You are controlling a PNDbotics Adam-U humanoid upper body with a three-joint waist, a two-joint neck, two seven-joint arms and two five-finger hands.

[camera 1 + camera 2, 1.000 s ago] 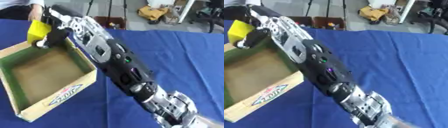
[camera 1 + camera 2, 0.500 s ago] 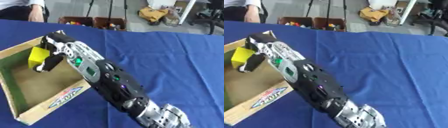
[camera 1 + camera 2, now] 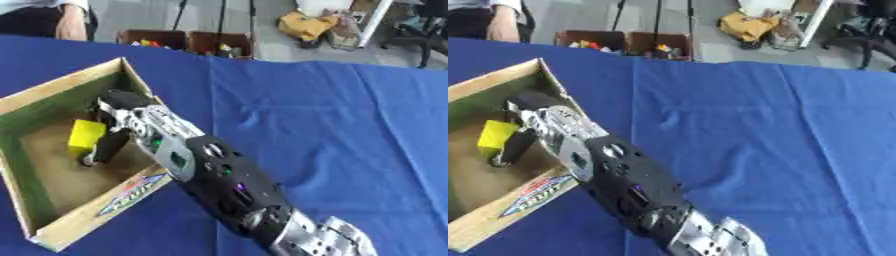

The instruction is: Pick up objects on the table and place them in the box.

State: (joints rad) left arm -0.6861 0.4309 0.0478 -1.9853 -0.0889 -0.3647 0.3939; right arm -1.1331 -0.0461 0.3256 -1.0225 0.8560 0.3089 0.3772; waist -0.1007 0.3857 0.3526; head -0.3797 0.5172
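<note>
An open cardboard box (image 3: 98, 216) with a green-lined inside sits at the left of the blue table. My right arm stretches from the lower right across the box's near wall. Its hand (image 3: 117, 121) is down inside the box, with dark fingers (image 3: 110, 148) curled against a yellow block (image 3: 85, 135). The block is low over the brown box floor; whether it touches the floor I cannot tell. The right eye view shows the same block (image 3: 496, 134) beside the hand. My left hand does not show.
The blue cloth (image 3: 341, 135) covers the table to the right of the box, with a few wrinkles. Beyond the far edge stand two low crates (image 3: 187, 42) of small items, and a yellow bag (image 3: 305, 24) lies on the floor.
My right hand has carried the yellow block from above the box's far rim down into the box. The background has barely shifted.
</note>
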